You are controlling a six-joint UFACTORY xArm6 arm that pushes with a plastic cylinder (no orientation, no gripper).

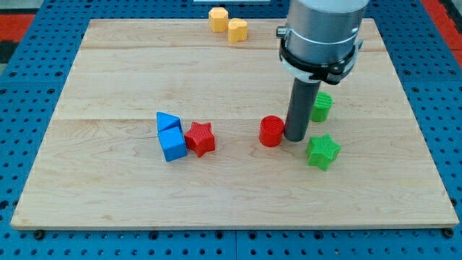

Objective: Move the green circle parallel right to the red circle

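Observation:
The red circle (271, 131) stands near the middle of the wooden board (108, 72). The green circle (323, 107) is up and to its right, partly hidden behind the rod. My tip (294, 137) rests on the board right beside the red circle's right side, below and left of the green circle. I cannot tell whether the tip touches either one. A green star (323, 152) lies to the lower right of the tip.
A blue triangle (167, 120), a blue cube (172, 144) and a red star (201, 138) cluster at the view's left of centre. Two yellow blocks (218, 18) (237, 30) sit at the board's top edge. A blue pegboard (29, 43) surrounds the board.

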